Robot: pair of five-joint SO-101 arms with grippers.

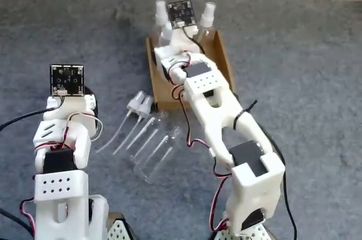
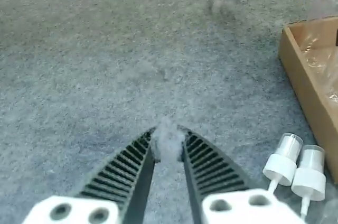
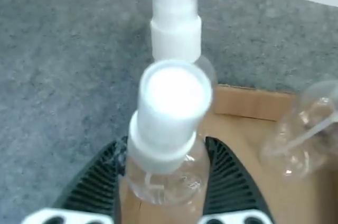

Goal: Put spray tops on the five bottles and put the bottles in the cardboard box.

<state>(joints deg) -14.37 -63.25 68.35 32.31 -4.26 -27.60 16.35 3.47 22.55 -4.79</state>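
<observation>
- Cardboard box (image 1: pixel 164 101): set on the grey carpet (image 1: pixel 294 81) ahead of the right arm. Two capped standing bottles (image 1: pixel 161 11) (image 1: pixel 208 15) are seen at its far end.
- Right gripper (image 3: pixel 168 147): clamped on the body of a capped bottle (image 3: pixel 166 179), spray top (image 3: pixel 171 102) fitted. The bottle is held upright over the box's left side, just in front of one standing bottle.
- Step in hand, as judged: this bottle is being set down in the box.
- Bottle to be lowered straight until its base is borne by the box floor; whether it touches yet cannot be told.
- Clearance to be kept from the neighbour behind. It is light and would probably be toppled by a nudge.
- Jaws to be eased apart only slightly, then lifted out vertically so the spray top isn't snagged.
- Left gripper (image 2: pixel 168 139): parked low over the carpet, jaws barely parted, nothing held.
- Uncapped bottles (image 1: pixel 155 132): apparently two, lying on the carpet between the arms.
- Loose spray tops (image 2: pixel 283 158) (image 2: pixel 310 174): side by side, near the box's front.
</observation>
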